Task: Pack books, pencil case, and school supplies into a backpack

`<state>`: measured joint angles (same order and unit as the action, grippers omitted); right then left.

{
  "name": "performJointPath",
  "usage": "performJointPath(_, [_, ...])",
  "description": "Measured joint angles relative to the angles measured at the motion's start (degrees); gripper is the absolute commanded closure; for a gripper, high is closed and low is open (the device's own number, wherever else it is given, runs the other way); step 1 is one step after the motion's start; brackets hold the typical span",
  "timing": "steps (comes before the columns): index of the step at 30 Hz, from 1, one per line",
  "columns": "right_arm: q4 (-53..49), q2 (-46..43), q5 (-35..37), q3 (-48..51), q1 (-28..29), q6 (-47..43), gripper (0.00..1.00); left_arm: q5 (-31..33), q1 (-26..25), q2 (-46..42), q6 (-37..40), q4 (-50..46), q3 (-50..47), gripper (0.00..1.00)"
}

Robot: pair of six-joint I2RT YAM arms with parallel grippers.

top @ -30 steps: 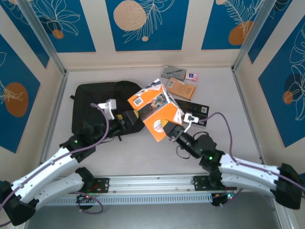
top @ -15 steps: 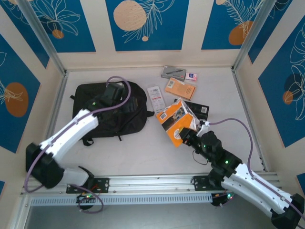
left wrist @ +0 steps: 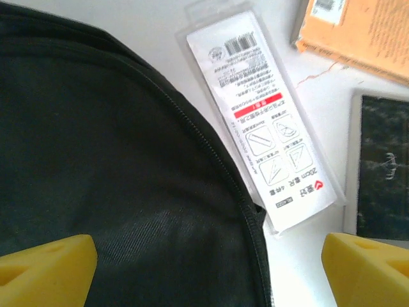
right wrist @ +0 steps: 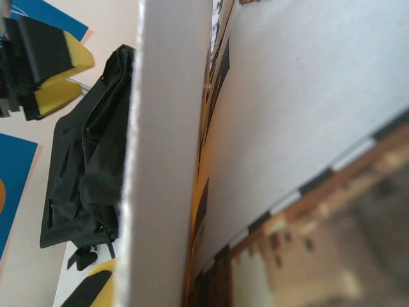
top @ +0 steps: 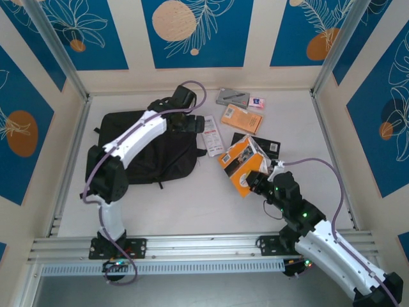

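- Orange paperbacks [top: 239, 163]: a thin bundle tilted up off the table [top: 192, 204], a little way right of the black backpack [top: 144, 150].
- How they likely handle: light and bendy. The glossy covers may slide on each other and fan out, so a deep pinch near the spine looks safest.
- Right gripper [top: 254, 181]: clamped on the bundle's lower end. Its wrist camera sees page edges and a cover at very close range.
- Strip packet [left wrist: 262, 121]: a long white-and-red sleeve, flat on the table against the backpack's right edge, beside the zip. It is probably slick and too thin to get under easily, so a grip across its narrow width seems best.
- Left gripper [left wrist: 204, 275]: jaws spread wide and holding nothing, hovering over the backpack's upper right edge next to the packet.
- Further right of the backpack, on the table: one orange book [top: 241, 118], a black book [top: 267, 144], the grey pencil case [top: 232, 97] and a small eraser [top: 257, 102].
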<state>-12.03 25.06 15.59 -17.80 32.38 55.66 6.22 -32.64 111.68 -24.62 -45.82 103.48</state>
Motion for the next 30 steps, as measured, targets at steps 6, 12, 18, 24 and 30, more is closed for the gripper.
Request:
performJointPath(6, [1.3,0.0,-4.6,2.6,-5.2,0.3,1.0,-0.7,-0.2,4.7,0.8,-3.7,3.0,0.19])
performJointPath(12, [1.4,0.3,-8.5,3.7,-8.7,1.4,1.0,-1.2,-0.5,6.2,1.2,-4.7,3.6,0.48])
performJointPath(18, [1.8,0.3,-11.1,3.7,-10.1,1.9,1.0,-2.9,-0.6,6.4,2.8,-3.8,2.7,0.84])
performJointPath(24, [1.7,0.2,-13.2,3.7,-10.4,3.1,1.0,-4.1,-0.6,5.5,4.3,-2.8,-0.6,1.0])
performJointPath(30, [0.8,-1.0,-14.5,3.6,-10.3,3.1,1.0,-4.8,-0.6,-3.0,4.2,-2.8,-5.5,1.0])
